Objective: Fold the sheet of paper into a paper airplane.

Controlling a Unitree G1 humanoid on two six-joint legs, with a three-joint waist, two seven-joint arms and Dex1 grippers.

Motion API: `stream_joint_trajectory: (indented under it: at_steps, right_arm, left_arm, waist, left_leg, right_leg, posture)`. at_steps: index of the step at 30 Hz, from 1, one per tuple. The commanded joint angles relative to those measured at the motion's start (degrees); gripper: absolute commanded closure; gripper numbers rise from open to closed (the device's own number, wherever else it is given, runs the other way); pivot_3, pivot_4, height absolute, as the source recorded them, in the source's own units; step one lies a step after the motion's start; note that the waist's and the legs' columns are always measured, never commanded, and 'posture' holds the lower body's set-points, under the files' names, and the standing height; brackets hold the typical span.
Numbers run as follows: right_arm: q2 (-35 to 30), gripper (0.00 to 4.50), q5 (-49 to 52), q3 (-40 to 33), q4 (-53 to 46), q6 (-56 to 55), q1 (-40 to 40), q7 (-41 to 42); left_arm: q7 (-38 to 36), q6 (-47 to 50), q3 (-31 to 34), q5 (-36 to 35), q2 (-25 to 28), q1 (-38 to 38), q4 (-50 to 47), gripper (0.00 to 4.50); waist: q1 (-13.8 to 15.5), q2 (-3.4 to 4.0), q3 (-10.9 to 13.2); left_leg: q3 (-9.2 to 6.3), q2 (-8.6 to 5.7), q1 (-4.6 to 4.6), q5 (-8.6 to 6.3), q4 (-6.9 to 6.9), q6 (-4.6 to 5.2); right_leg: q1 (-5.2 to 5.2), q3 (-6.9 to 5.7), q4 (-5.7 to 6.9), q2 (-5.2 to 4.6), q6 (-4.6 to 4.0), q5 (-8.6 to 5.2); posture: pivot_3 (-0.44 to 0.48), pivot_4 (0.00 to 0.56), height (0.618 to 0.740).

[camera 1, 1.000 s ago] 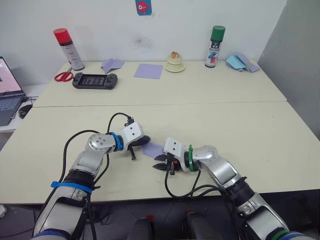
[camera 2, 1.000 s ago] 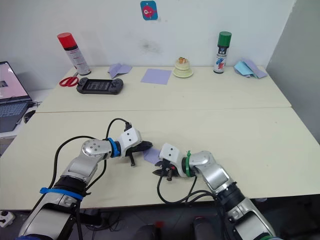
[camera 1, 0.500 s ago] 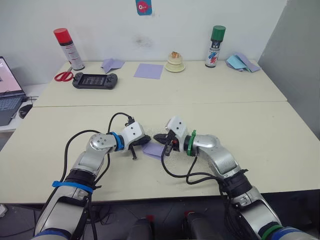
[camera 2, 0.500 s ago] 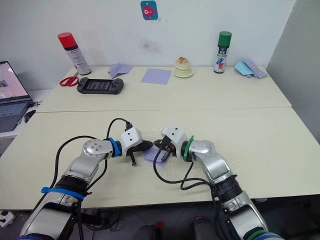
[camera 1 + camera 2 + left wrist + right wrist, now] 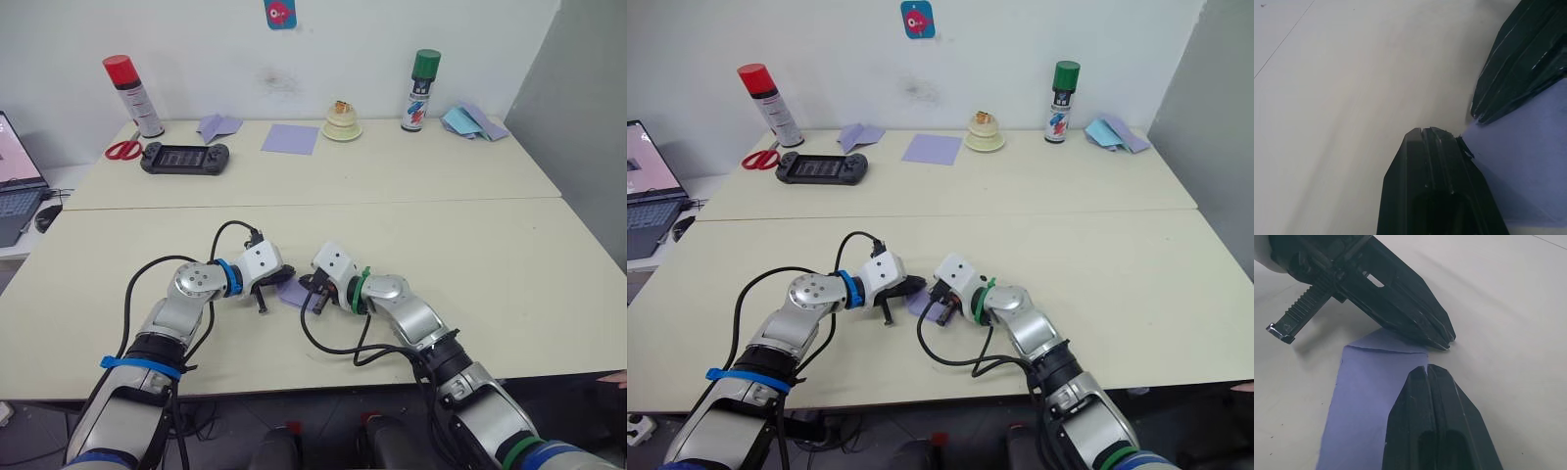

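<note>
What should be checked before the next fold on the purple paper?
1. Sheet of paper lies flat on the table: ok.
2. Left gripper shut, tip pressing at the paper's edge: ok.
3. Right gripper shut, tip on the paper: ok.
4. The two tips close together but apart: ok.
5. Existing crease lined up straight: cannot tell.
6. Spare purple square, game console and scissors far from the work area: ok.

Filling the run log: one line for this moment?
left gripper: shut, tip on sheet of paper | right gripper: shut, tip on paper | fold unfinished
</note>
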Motion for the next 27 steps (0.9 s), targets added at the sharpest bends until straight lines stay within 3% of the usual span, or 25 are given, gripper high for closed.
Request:
stream_joint_trajectory:
  at_steps: [1, 9, 27]
  right_arm:
    - [0.36, 4.47, -0.36, -0.48, 0.32, -0.11, -1.03, -0.65]
    - [0.24, 4.47, 0.6, -1.59, -0.59, 6.65, 0.79, -1.49]
    - [-7.43, 4.47, 6.61, -7.27, -15.33, 22.89, 11.76, -2.67]
  left_arm:
    - [-0.65, 1.57, -2.5, 3.85, 1.19, 2.99, 4.06, 4.5]
    - [-0.43, -0.28, -2.8, 5.08, 1.28, 2.79, 5.27, 4.5]
    - [-0.36, 0.33, -2.68, 4.82, 1.23, 2.94, 5.52, 4.5]
  waist:
    - [0.0, 0.0, 0.0]
    - [-0.05, 0.02, -0.01]
    - [-0.02, 0.16, -0.23]
  left_leg:
    - [0.0, 0.0, 0.0, 0.0, 0.0, 0.0]
    - [0.0, 0.02, 0.0, 0.0, -0.07, 0.0]
    - [0.02, -0.01, 0.04, -0.01, -0.14, 0.0]
  right_leg:
    - [0.0, 0.0, -0.01, 0.0, 0.0, 0.0]
    - [0.01, 0.0, -0.12, 0.01, 0.0, 0.0]
    - [0.14, 0.02, -0.31, -0.01, 0.04, -0.03]
  posture:
    - [0.0, 0.15, 0.74]
    - [0.0, 0.15, 0.74]
    - [0.0, 0.15, 0.74]
